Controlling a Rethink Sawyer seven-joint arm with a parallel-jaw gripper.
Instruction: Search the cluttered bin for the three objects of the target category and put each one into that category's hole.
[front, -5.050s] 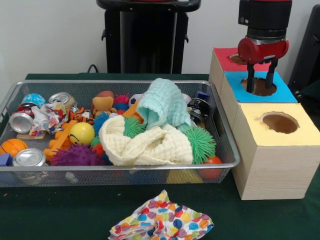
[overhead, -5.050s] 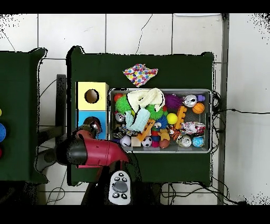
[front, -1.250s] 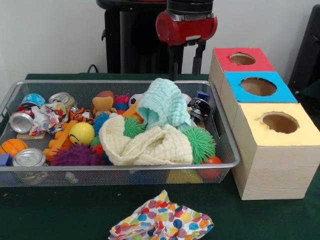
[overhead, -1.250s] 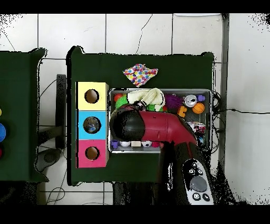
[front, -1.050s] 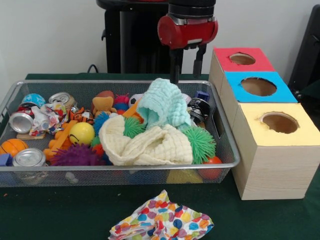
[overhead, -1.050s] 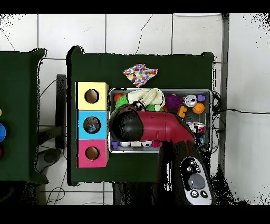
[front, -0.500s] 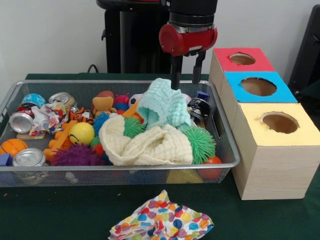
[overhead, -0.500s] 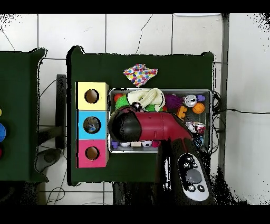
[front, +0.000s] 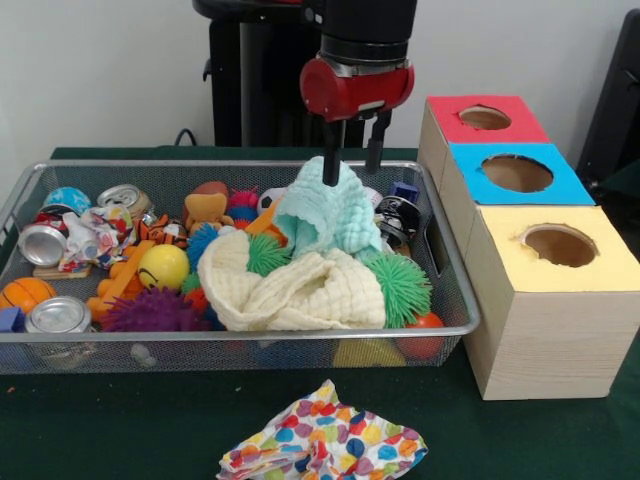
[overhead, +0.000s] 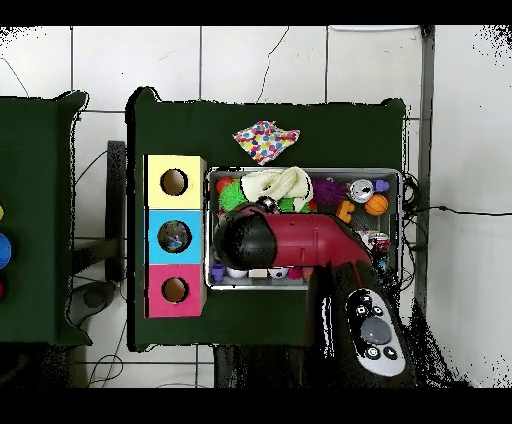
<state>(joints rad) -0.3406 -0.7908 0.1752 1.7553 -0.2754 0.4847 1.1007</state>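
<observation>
My gripper (front: 351, 168) hangs open over the back of the wire bin (front: 240, 345). Its two dark fingers (front: 330, 160) straddle the peak of a mint green cloth (front: 325, 215), one tip at the cloth's top. Nothing is held between them. A cream cloth (front: 300, 290) lies in front of the mint one. A dotted colourful cloth (front: 325, 445) lies on the table outside the bin. In the overhead view the red arm (overhead: 290, 240) covers the gripper and the mint cloth; the cream cloth (overhead: 280, 185) and the dotted cloth (overhead: 265, 140) show.
Three boxes stand to the right of the bin, with a red-topped hole (front: 485, 118), a blue-topped hole (front: 517, 172) and a yellow-topped hole (front: 560, 245). The bin also holds spiky balls, crushed cans (front: 60, 315), a yellow ball (front: 163, 267) and small toys.
The gripper has come from above the blue hole to the bin, and in the last second has shifted a little left and down onto the mint cloth's peak. It stays open.
</observation>
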